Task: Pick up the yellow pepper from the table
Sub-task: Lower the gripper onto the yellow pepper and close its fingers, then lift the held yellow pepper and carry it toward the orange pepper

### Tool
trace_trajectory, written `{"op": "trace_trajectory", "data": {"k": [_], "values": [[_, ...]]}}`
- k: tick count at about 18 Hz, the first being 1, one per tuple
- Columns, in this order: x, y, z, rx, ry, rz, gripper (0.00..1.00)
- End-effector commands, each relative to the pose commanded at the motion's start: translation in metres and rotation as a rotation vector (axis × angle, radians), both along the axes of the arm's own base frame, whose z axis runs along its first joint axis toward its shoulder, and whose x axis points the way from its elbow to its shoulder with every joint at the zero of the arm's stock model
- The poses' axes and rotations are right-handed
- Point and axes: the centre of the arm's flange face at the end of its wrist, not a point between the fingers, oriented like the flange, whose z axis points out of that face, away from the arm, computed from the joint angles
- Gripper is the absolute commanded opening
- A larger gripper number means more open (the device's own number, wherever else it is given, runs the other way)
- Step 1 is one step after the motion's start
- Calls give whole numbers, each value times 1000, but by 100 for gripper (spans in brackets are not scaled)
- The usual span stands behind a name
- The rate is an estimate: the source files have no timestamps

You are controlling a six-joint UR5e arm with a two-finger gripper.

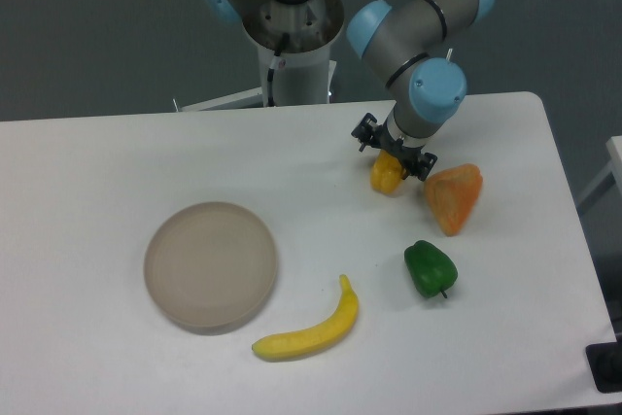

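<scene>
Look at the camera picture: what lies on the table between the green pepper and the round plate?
Only the banana, lying slightly nearer the camera than the line from the green pepper to the plate. Otherwise bare white table.

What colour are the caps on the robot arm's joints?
Light blue, seen on the joint caps in the fixed camera view.

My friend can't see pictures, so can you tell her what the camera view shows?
A robot gripper is down at a small yellow pepper on a white table. An orange pepper lies just beside it, with a green pepper, a banana and a round grey plate nearer the camera.
</scene>
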Motion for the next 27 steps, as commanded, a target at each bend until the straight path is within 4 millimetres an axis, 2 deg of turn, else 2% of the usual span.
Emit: {"op": "trace_trajectory", "data": {"k": [2,3,4,12,14,16,18,23,27], "values": [[-4,1,5,-4,20,-10,19],[-11,2,14,-20,59,-20,8],[-14,3,20,-26,77,-24,3],[-35,24,75,23,121,-12,4],[-36,40,92,61,140,-20,4],[-46,64,111,109,165,-36,4],[-55,80,126,143,183,-51,3],[-70,114,141,214,170,-97,2],[-74,125,148,212,153,-260,1]]}}
